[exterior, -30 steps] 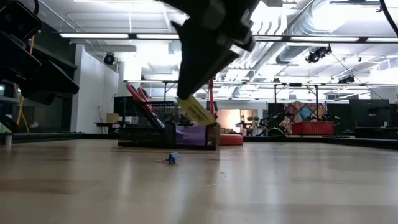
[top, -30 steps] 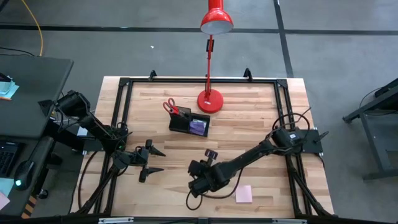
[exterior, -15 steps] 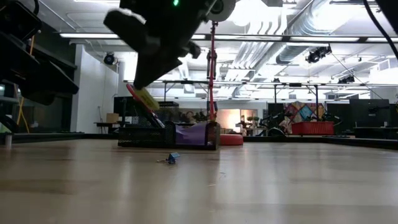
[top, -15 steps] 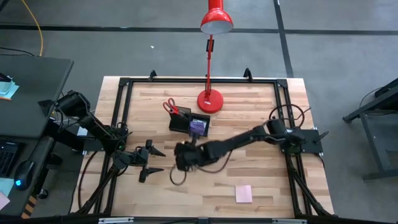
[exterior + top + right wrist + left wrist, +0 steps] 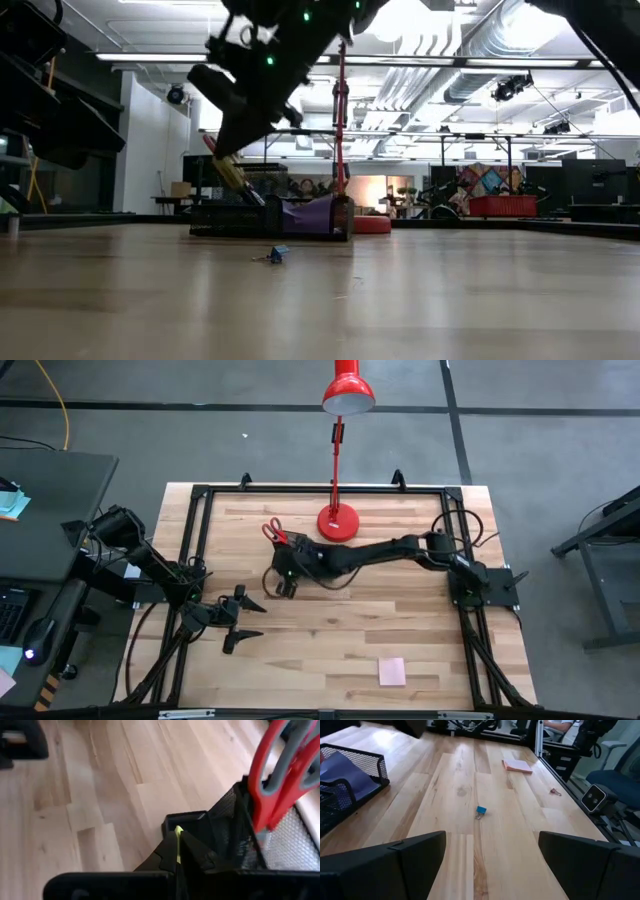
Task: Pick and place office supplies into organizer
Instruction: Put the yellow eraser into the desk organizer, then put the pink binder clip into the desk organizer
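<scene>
The black mesh organizer (image 5: 318, 563) stands in front of the red lamp base, with red-handled scissors (image 5: 280, 770) upright in it and a purple pad (image 5: 305, 215) in one compartment. My right gripper (image 5: 284, 574) hangs above the organizer's left end, shut on a small yellow block (image 5: 229, 175). My left gripper (image 5: 245, 618) waits open and empty over the table's left part. A pink sticky-note pad (image 5: 391, 671) lies flat near the table's near edge. My right gripper pinches the yellow block between its two fingers; in the wrist view only the block's thin edge (image 5: 178, 836) shows between the fingertips. The fingers slant down toward the table's left. The block sticks out below them, tilted, its lower end down at the organizer's rim.
The red desk lamp (image 5: 338, 520) stands just behind the organizer, its pole rising over the table. A small blue binder clip (image 5: 480, 810) lies on the wood in front of the organizer. A black frame runs around the table's edges.
My right gripper has carried the yellow block from the near middle of the table toward the far left, up to the organizer's left end, still shut on it. The block is tilted, its lower end down at the organizer's rim.
</scene>
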### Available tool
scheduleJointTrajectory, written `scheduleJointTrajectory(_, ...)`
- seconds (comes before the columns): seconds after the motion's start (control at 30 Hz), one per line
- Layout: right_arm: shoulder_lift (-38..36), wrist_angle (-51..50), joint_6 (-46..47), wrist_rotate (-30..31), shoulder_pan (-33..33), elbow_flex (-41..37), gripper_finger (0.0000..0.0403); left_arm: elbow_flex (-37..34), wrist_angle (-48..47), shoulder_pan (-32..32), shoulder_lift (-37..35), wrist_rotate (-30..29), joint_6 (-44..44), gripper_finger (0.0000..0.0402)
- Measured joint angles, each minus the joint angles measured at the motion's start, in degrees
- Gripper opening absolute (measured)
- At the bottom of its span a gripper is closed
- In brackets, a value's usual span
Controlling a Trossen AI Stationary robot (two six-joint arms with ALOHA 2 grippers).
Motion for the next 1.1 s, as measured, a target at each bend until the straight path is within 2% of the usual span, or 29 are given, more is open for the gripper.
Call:
scheduleJointTrajectory(0.2, -0.04, 0.64, 1.79, -2.22, -2.69, -1.54, 0.0, 0.0, 0.02, 0.0, 0.0, 0.0, 0.0, 0.0312)
scheduleJointTrajectory(0.6, -0.04, 0.2, 5.86, -6.46, -3.38, -1.52, 0.0006, 0.0, 0.04, 0.0, 0.0, 0.0, 0.07, 0.0312)
scheduleJointTrajectory(0.73, -0.04, -0.08, 6.86, -6.92, -4.0, -1.52, 0.0032, 0.0, 0.07, 0.0, 0.0, -0.02, 0.09, 0.0312)
scheduleJointTrajectory(0.9, 0.03, 0.38, 6.81, -6.65, -3.88, -1.52, 0.0082, 0.0, 0.05, 0.01, 0.0, 0.0, 0.11, 0.0312)
scheduleJointTrajectory(1.1, 0.0, -1.05, 6.8, -7.95, -1.39, -1.52, 0.0127, 0.0, 0.11, 0.02, 0.0, 0.0, 0.31, 0.0312)
